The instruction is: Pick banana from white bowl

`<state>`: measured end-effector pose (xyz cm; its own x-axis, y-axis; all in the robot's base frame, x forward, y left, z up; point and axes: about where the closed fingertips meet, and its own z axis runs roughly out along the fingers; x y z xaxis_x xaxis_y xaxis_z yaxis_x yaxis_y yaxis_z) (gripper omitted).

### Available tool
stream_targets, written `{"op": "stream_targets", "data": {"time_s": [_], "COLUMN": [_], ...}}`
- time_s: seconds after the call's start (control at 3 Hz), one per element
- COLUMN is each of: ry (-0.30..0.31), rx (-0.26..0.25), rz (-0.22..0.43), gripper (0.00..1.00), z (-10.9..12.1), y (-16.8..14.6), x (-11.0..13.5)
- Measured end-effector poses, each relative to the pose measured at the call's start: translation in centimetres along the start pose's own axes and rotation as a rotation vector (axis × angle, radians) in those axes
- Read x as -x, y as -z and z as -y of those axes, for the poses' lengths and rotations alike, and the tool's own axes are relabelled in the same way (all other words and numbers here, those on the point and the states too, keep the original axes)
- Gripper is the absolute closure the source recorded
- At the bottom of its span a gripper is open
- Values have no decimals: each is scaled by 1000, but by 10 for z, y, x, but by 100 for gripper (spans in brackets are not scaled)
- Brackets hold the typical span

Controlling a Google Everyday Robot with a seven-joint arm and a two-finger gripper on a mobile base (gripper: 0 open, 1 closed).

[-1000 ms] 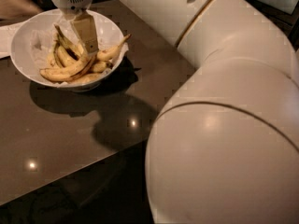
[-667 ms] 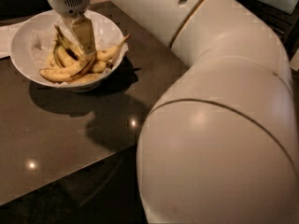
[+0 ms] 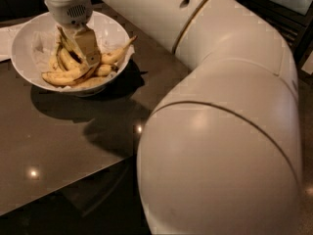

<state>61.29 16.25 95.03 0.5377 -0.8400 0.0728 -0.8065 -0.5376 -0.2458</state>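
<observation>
Plainly, the main hazard is crowding. The gripper (image 3: 81,62) sits down inside the white bowl (image 3: 22,48), right among a heap of fruit. I cannot tell whether it is open or clamped on anything, since its working end is lost in the pile.

The banana (image 3: 59,78) meant for picking is the long curved one. It lies along the near side of the bowl's floor, touching the smaller bananas (image 3: 113,56) stacked against it. If the gripper closes off-centre it may catch a neighbour instead, or take two at once. A lift could then drag out the wrong fruit or spill one onto the worktop (image 3: 73,151).

The peel looks smooth and the flesh is likely soft (a hard squeeze could bruise it, a light one could let it slide free on the way up). The crinkled paper lining (image 3: 39,43) is another snag. Pinched along with the banana, it could rise too and upset the rest. A sideways pull might also shove the bowl, which stands just beside a flat white sheet (image 3: 6,35). The arm (image 3: 220,131) blocks much of the right side, so anything there goes unseen.

No brand, label or lettering can be read anywhere. The only marking is a small vent grille (image 3: 73,11) on the housing above the gripper.
</observation>
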Motion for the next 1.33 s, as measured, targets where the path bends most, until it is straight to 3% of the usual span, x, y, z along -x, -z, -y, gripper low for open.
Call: {"op": "stream_targets", "data": {"time_s": [0.67,1.33], "ry": [-39,-38], "rx": [35,56], "rz": [28,34], "gripper": [40,46], "z": [-6,-7], "y": [-13,-21], "x": [-1,1]}}
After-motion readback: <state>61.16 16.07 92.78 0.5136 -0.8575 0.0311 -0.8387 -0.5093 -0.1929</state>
